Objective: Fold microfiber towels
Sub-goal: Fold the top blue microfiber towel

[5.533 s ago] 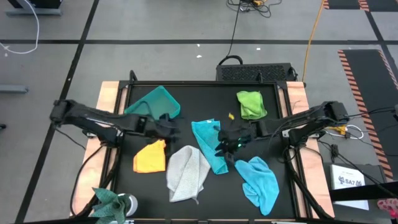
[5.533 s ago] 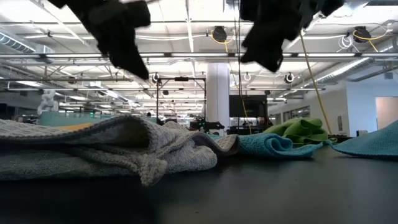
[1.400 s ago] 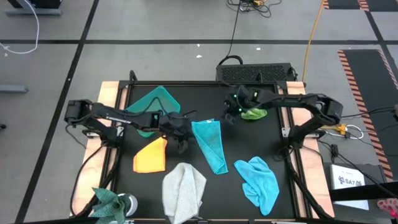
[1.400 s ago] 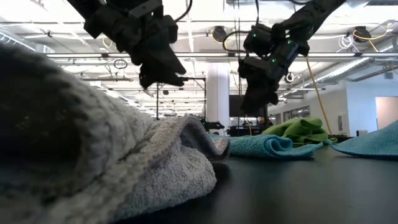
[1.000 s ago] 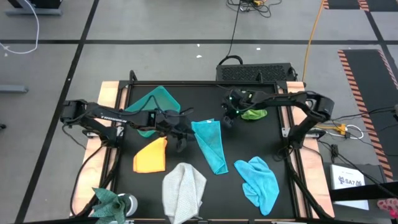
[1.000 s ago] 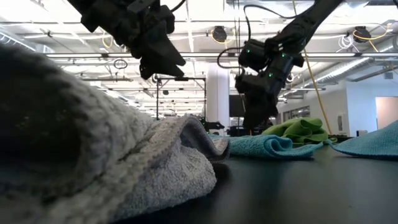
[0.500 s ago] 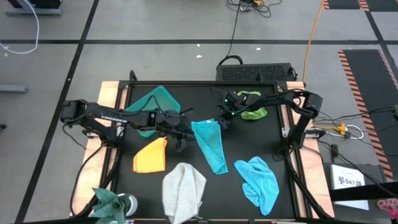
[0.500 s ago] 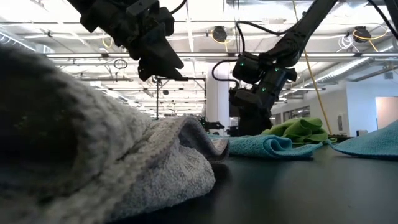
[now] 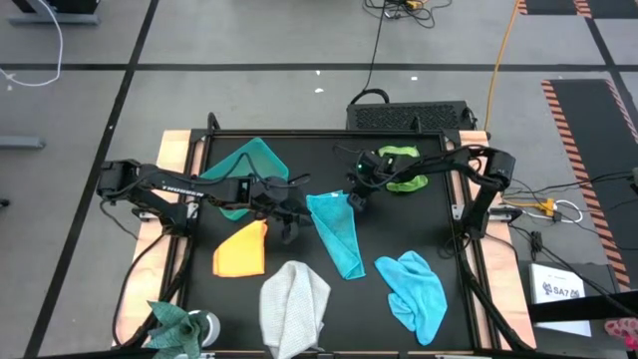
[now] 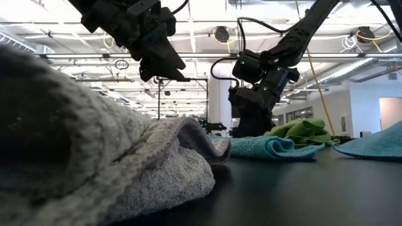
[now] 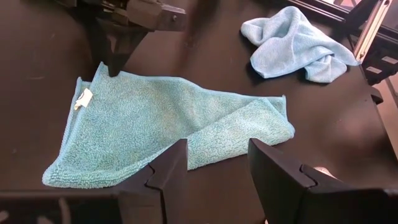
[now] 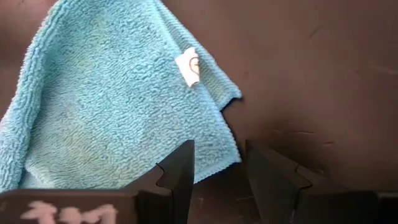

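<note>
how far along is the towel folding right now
Early. No towel looks neatly folded yet. Not yet in hand: the teal towel, with the open right gripper at its tagged corner and the open left gripper beside its other edge. Left: the grey, light blue and lime green towels lie crumpled, the orange-yellow one flat.

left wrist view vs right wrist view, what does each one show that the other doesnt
Only the left wrist view shows the light blue towel crumpled farther off, the whole outline of the teal towel, and the right gripper coming down at that towel's tagged corner, plus the open left gripper.

Only the right wrist view shows the corner up close between the open right gripper's own fingers.

Both share the teal towel, its white tag and the black table.
</note>
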